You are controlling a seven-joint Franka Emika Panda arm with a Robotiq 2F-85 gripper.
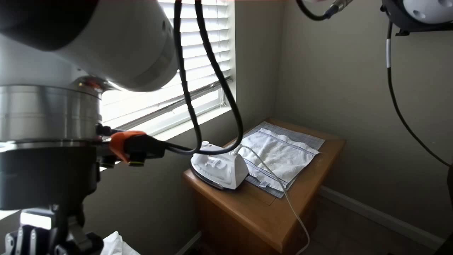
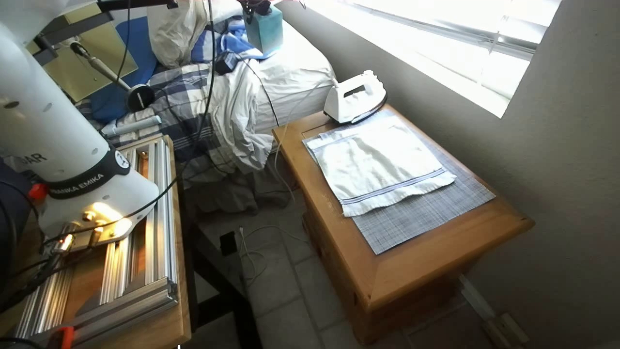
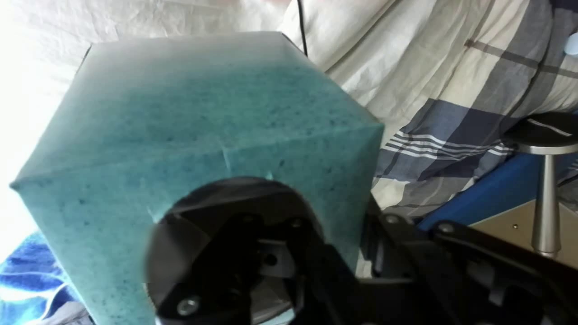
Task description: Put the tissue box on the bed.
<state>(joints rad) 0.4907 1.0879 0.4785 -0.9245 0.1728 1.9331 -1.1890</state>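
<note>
A white clothes iron (image 1: 218, 167) sits on a brown wooden table (image 1: 262, 214), near a blue-striped white cloth (image 1: 281, 154) on a gray woven mat (image 1: 300, 137). In an exterior view, a big white robot arm (image 1: 120, 46) hangs at the left, its black metal gripper (image 1: 53, 241) cut off below.

Free room on the bed (image 2: 300, 65) near the wall (image 2: 436, 109), blue cloth (image 2: 237, 42) as obstacle

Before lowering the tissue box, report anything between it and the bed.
Nothing visible blocks the tissue box; in the wrist view it hides part of the bed, where blue cloth and a black cable disappear.
</note>
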